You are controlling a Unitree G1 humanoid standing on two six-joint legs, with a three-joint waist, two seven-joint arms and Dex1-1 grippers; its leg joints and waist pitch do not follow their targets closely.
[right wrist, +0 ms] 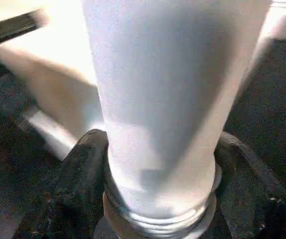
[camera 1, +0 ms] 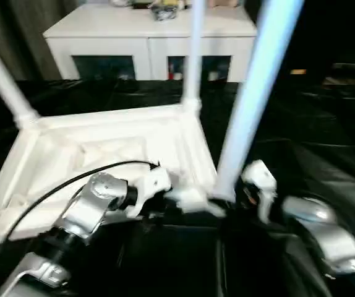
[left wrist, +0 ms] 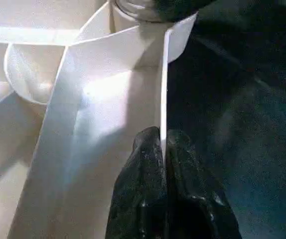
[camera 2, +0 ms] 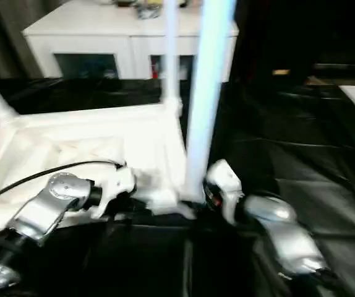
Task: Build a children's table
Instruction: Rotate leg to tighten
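White plastic tabletop point(camera 1: 97, 154) lies underside up on black sheeting point(camera 1: 313, 154), before the white cabinet point(camera 1: 146, 37). At its near corner a tapered leg point(camera 1: 252, 105) stands, right gripper point(right wrist: 153, 189) fingers clasping its base; left gripper point(left wrist: 163, 149) fingers pinch the tabletop's rim

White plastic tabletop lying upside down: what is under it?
The white plastic tabletop rests on black sheeting, which spreads around it. What lies directly beneath is covered by the tabletop itself.

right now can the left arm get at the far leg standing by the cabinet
Probably not: the left tool is shut on the tabletop rim at the near corner, and the far leg stands across the tabletop; it would have to let go first.
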